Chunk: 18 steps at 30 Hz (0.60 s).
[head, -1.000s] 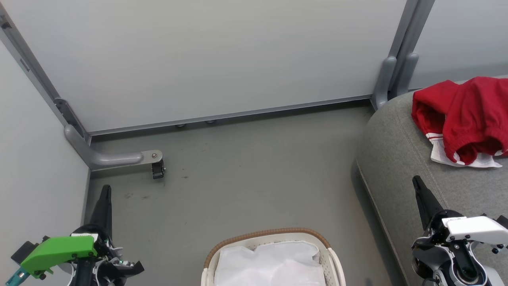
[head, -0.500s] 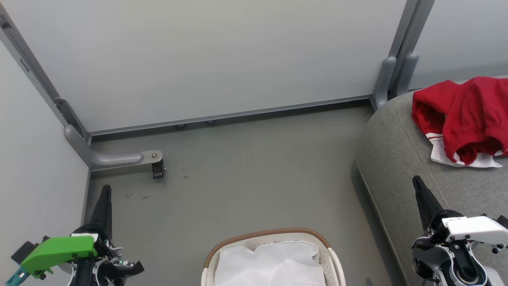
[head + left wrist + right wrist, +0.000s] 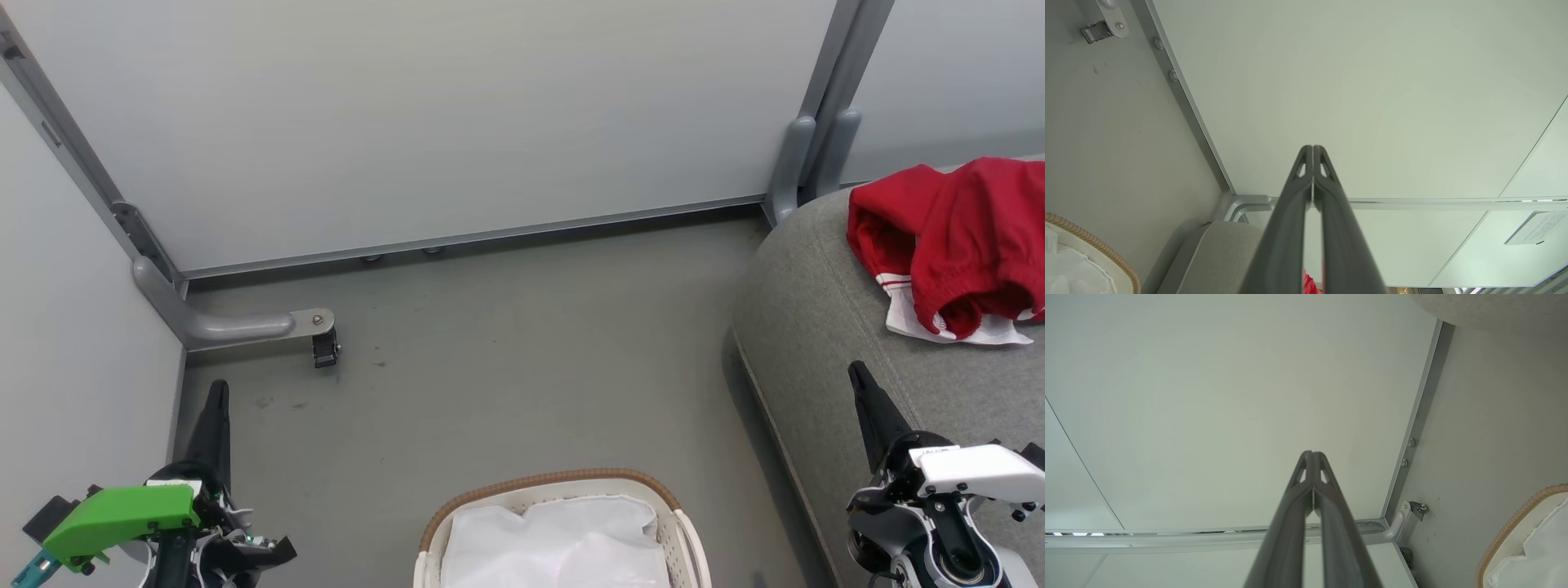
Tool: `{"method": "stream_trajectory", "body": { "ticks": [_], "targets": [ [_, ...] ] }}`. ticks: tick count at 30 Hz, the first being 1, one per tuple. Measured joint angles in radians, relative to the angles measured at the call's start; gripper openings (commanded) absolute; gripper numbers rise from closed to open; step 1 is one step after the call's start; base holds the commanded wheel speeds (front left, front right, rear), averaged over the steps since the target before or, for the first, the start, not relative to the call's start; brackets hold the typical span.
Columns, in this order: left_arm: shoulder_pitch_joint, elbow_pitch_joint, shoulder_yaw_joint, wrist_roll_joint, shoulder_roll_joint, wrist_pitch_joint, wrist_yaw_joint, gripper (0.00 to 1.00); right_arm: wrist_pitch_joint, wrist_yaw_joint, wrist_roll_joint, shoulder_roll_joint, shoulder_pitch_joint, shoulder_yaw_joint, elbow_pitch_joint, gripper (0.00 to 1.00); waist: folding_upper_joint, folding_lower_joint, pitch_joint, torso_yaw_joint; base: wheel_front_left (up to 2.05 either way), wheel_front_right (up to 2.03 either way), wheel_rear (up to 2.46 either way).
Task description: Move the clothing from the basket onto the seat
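Grey floor (image 3: 506,367), pale partition (image 3: 457,114) behind. L gripper (image 3: 1312,148) jaws pressed together, left of basket (image 3: 555,482); R gripper (image 3: 1312,453) same, right of basket. White lining (image 3: 555,539) sits inside basket. Red clothing (image 3: 963,237) lies heaped on seat (image 3: 816,327), right of basket & farther back.

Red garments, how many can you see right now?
2, apparently: a white-trimmed garment under a plain red garment, heaped on the seat; the picture's edge may hide more.

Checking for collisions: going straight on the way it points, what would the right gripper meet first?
Likely the pale grey wall panel: the shut right gripper aims at it with nothing between, though depth is unclear.
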Motion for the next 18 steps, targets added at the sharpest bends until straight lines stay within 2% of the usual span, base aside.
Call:
{"method": "stream_trajectory", "body": {
  "ticks": [18],
  "targets": [
    [0.000, 0.000, 0.000, 0.000, 0.000, 0.000, 0.000, 0.00, 0.000, 0.000, 0.000, 0.000, 0.000, 0.000, 0.000, 0.00, 0.0000, 0.0000, 0.000, 0.000, 0.00, 0.00, 0.00]
  ]
}}
